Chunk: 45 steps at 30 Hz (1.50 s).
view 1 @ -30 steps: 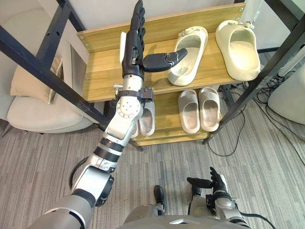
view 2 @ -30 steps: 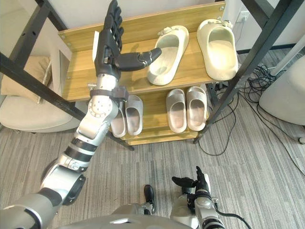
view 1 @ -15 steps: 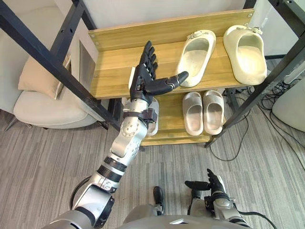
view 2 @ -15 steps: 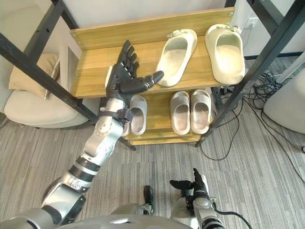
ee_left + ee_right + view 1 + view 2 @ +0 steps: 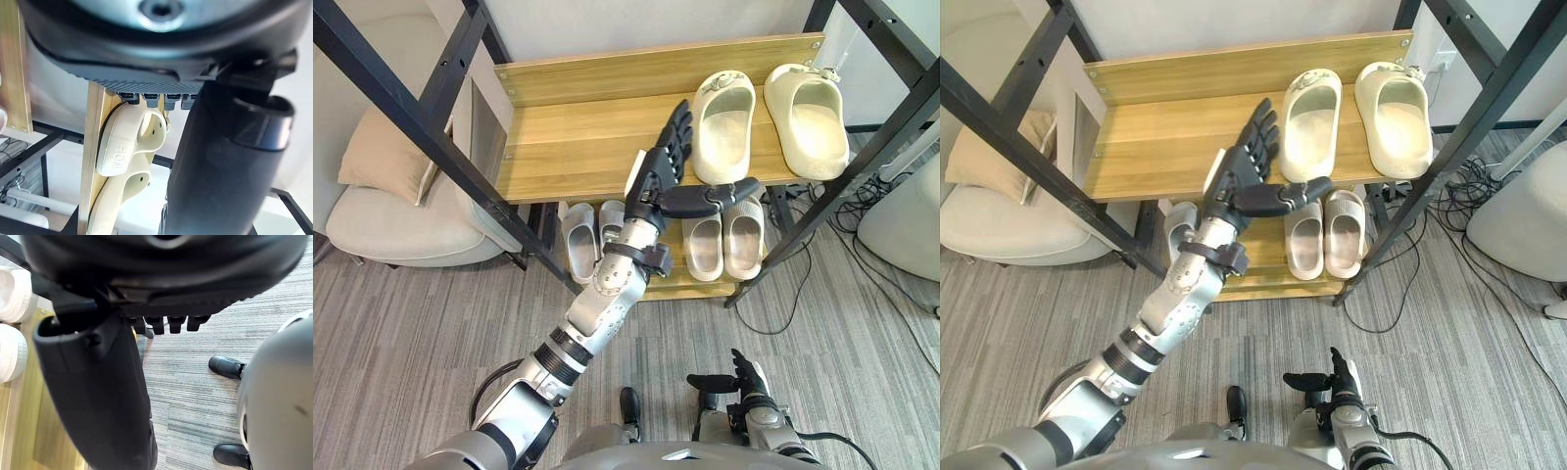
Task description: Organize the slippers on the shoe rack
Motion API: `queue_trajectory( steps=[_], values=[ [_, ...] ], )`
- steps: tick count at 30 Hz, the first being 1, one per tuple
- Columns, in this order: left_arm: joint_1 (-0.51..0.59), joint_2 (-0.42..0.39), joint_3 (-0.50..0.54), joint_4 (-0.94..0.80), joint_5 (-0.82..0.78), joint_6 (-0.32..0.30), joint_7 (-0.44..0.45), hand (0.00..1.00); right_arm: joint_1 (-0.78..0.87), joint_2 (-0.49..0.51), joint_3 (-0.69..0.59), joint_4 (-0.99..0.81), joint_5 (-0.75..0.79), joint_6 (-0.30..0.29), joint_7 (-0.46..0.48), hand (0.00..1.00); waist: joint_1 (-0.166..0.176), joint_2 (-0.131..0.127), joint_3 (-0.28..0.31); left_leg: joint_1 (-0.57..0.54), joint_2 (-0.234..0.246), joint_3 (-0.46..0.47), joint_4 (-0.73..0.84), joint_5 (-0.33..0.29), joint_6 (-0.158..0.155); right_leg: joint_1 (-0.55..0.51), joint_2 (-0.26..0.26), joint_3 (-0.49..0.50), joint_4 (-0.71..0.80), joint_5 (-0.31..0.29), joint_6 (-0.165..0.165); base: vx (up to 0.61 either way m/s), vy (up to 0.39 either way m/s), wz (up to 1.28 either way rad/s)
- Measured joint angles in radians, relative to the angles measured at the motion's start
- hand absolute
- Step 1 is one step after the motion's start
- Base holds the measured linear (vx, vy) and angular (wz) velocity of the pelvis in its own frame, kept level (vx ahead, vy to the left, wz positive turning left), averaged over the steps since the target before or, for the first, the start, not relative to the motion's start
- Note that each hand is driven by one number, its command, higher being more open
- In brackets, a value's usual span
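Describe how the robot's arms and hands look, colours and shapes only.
The left arm is silver-grey, built of rounded segments, with black rings near the elbow and a black bracket at the wrist. Its left hand is dark, with ribbed fingers and a white panel along one edge. The right hand is also dark, on a silver-grey wrist.

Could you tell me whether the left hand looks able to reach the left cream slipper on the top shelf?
Probably yes: the left hand is open and hovers right beside the left cream slipper on the top shelf, with nothing between them.
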Motion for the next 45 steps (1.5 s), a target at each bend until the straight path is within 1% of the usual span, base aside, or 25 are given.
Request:
queue_trajectory(
  steps=[2, 7, 13, 20, 25, 26, 27, 28, 31, 34, 36, 41, 42, 43, 45],
  values=[
    [-0.003, -0.004, -0.023, 0.016, -0.006, -0.003, 0.0, 1.0, 0.0, 0.002, 0.0, 0.0, 0.0, 0.0, -0.001, 1.0, -0.004, -0.003, -0.001, 0.001, 0.0, 0.003, 0.0, 0.0, 0.0, 0.0, 0.0, 0.002, 0.0, 0.0, 0.0, -0.02, 0.011, -0.04],
    [-0.017, -0.008, -0.023, 0.041, -0.006, -0.003, 0.003, 1.0, 0.001, 0.006, 0.001, 0.0, 0.0, 0.0, -0.002, 1.0, -0.004, -0.016, -0.002, 0.006, 0.002, 0.013, 0.0, -0.001, -0.001, 0.0, 0.002, 0.012, 0.0, 0.001, 0.001, -0.03, 0.011, -0.05],
    [-0.047, -0.008, -0.029, 0.071, -0.006, -0.001, -0.001, 1.0, 0.0, 0.008, 0.001, 0.0, 0.0, 0.0, -0.003, 1.0, -0.01, -0.017, -0.001, 0.008, 0.002, 0.019, 0.0, -0.001, -0.001, 0.0, 0.001, 0.017, 0.0, 0.002, 0.002, -0.02, 0.009, -0.01],
    [-0.049, -0.005, -0.022, 0.072, -0.007, -0.001, 0.002, 1.0, 0.001, 0.011, -0.003, 0.0, 0.0, 0.0, -0.003, 1.0, -0.013, -0.018, -0.001, 0.009, 0.004, 0.02, 0.0, -0.001, -0.003, 0.0, 0.004, 0.018, 0.0, 0.002, 0.003, 0.0, 0.0, 0.0],
    [-0.048, 0.006, 0.017, 0.069, -0.006, 0.001, -0.012, 1.0, 0.0, 0.013, -0.002, 0.0, 0.001, 0.0, -0.003, 1.0, -0.01, -0.02, -0.001, 0.01, 0.006, 0.019, 0.0, 0.0, -0.004, 0.001, 0.006, 0.016, 0.0, 0.003, 0.003, 0.0, 0.0, 0.0],
    [-0.045, 0.01, 0.045, 0.069, -0.006, 0.004, -0.012, 1.0, -0.001, 0.014, -0.002, 0.0, 0.001, 0.0, -0.003, 1.0, -0.011, -0.021, 0.0, 0.01, 0.008, 0.017, 0.0, 0.001, -0.005, 0.002, 0.007, 0.014, 0.0, 0.003, 0.003, 0.0, 0.0, 0.0],
    [-0.044, 0.01, 0.049, 0.069, -0.006, 0.004, -0.012, 1.0, -0.001, 0.014, -0.002, 0.0, 0.001, 0.0, -0.003, 1.0, -0.011, -0.021, 0.0, 0.01, 0.008, 0.017, 0.0, 0.001, -0.005, 0.002, 0.008, 0.014, 0.0, 0.003, 0.003, -0.01, 0.0, 0.04],
    [-0.031, 0.024, 0.088, 0.058, -0.005, 0.004, -0.011, 1.0, -0.005, 0.014, -0.002, 0.0, 0.001, 0.0, -0.003, 1.0, -0.011, -0.021, 0.0, 0.01, 0.01, 0.013, 0.0, 0.004, -0.004, 0.004, 0.01, 0.009, 0.0, 0.002, 0.003, 0.0, 0.0, 0.07],
    [0.003, 0.053, 0.127, 0.023, -0.005, 0.005, -0.005, 1.0, -0.004, 0.014, -0.001, 0.0, 0.001, 0.001, -0.002, 1.0, -0.011, -0.021, 0.0, 0.01, 0.012, -0.006, 0.0, 0.009, -0.004, 0.013, 0.011, -0.011, 0.0, 0.001, 0.003, 0.0, -0.002, 0.18],
    [0.052, 0.083, 0.149, -0.026, -0.004, 0.006, -0.005, 1.0, -0.005, 0.014, 0.001, 0.002, 0.001, 0.004, 0.0, 1.0, 0.001, -0.021, 0.0, 0.011, 0.012, -0.028, 0.001, 0.012, -0.004, 0.025, 0.01, -0.036, 0.0, -0.001, 0.004, -0.02, 0.005, 0.23],
    [0.105, 0.094, 0.163, -0.095, -0.004, 0.019, -0.002, 1.0, -0.006, 0.018, 0.01, 0.005, 0.001, 0.004, 0.007, 1.0, 0.027, -0.023, -0.002, 0.001, 0.009, -0.041, 0.006, 0.013, -0.003, 0.026, 0.005, -0.044, 0.0, -0.002, 0.004, -0.03, 0.025, 0.19],
    [0.172, 0.094, 0.166, -0.212, -0.006, 0.023, -0.005, 1.0, -0.018, 0.03, 0.027, 0.02, 0.0, 0.01, 0.01, 1.0, 0.037, -0.024, -0.005, -0.008, 0.001, -0.064, 0.016, 0.015, -0.001, 0.034, -0.004, -0.064, 0.003, -0.005, 0.005, -0.03, 0.022, 0.16],
    [0.189, 0.094, 0.154, -0.263, -0.007, 0.023, -0.01, 1.0, -0.018, 0.033, 0.028, 0.021, 0.0, 0.011, 0.01, 1.0, 0.044, -0.024, -0.007, -0.013, 0.0, -0.068, 0.02, 0.015, -0.001, 0.034, -0.005, -0.068, 0.004, -0.006, 0.004, -0.03, 0.016, 0.11],
    [0.209, 0.096, 0.124, -0.321, -0.019, 0.022, -0.033, 1.0, -0.018, 0.035, 0.03, 0.022, 0.0, 0.012, 0.011, 1.0, 0.057, -0.024, -0.01, -0.015, 0.0, -0.071, 0.023, 0.015, -0.001, 0.034, -0.005, -0.07, 0.004, -0.007, 0.002, -0.03, 0.017, 0.1],
    [0.236, 0.102, 0.076, -0.382, -0.033, 0.019, -0.067, 1.0, -0.018, 0.035, 0.037, 0.04, 0.0, 0.014, 0.014, 1.0, 0.07, -0.024, -0.019, -0.019, 0.0, -0.075, 0.025, 0.014, -0.001, 0.034, -0.005, -0.075, 0.004, -0.009, 0.0, -0.02, 0.009, 0.08]
  ],
)
